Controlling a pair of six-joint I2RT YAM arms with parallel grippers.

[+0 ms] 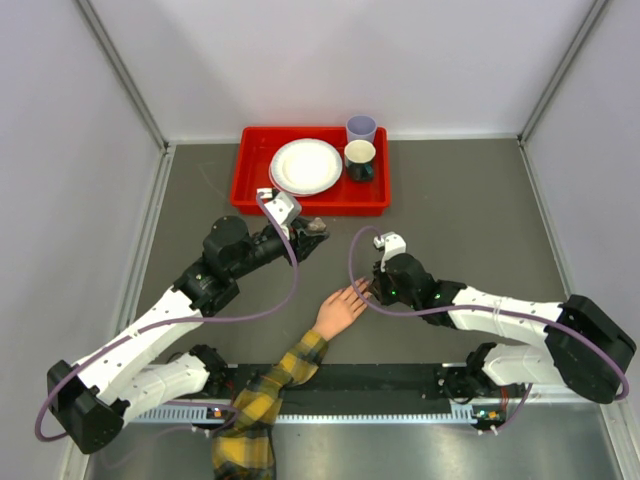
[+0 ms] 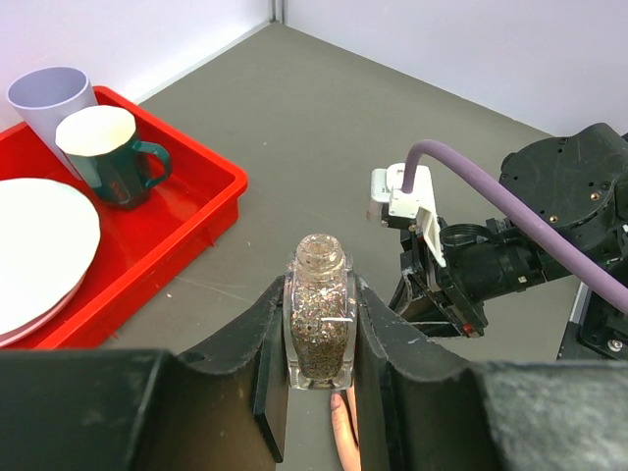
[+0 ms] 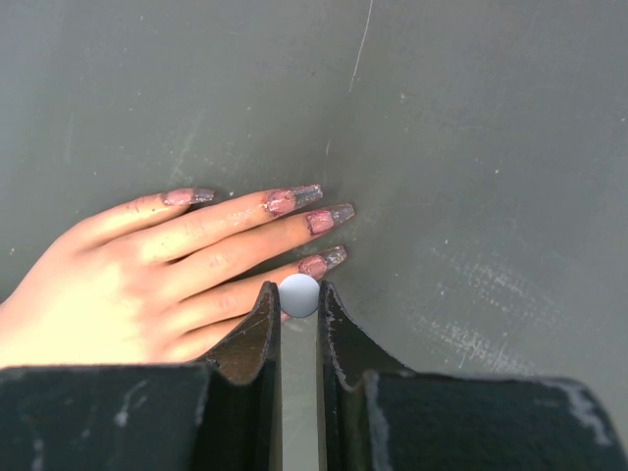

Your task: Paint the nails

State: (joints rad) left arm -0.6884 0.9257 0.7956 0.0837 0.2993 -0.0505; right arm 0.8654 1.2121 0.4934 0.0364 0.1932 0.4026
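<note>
Left jaws pinch bottle [image 2: 320,314] | right jaws pinch white cap [image 3: 299,294] by nails [image 3: 322,221] | tray [image 1: 255,182] beyond

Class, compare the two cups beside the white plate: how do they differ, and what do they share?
The mug is dark green with a handle; the tumbler is lilac, without one. The tumbler stands at the red tray's far corner, the mug just in front. Both are upright.

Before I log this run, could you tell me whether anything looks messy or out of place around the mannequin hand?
The nails look patchy: pink near the base, greyish glitter at the tips. Pale smudges mark the table beyond the mannequin hand; whether they are polish or scuffs is unclear. Nothing looks spilled or tipped.
</note>
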